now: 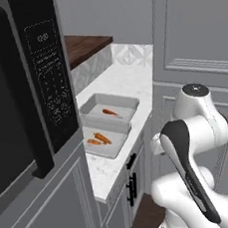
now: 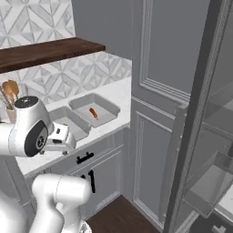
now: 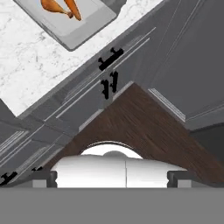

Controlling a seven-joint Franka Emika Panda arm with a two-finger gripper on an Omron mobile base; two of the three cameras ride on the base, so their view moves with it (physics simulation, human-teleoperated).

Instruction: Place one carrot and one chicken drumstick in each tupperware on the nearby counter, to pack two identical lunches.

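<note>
Near tupperware [image 1: 104, 138] holds a carrot [image 1: 103, 137] and drumstick [image 1: 93, 142]; far tupperware [image 1: 110, 107] holds one carrot [image 1: 110, 112]. Both on surface [image 1: 124, 79], microwave [image 1: 25, 91] alongside. Gripper [image 3: 113, 176] released, empty.

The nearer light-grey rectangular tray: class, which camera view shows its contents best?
The left base view: the nearer light-grey rectangular tray lies mostly in view there, two orange pieces inside. The hand view cuts it at the edge. In the right base view the arm hides part of it.

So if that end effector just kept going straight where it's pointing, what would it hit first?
Probably the dark wooden floor in front of the grey cabinets; nothing shows in between, though depth is hard to judge.
</note>
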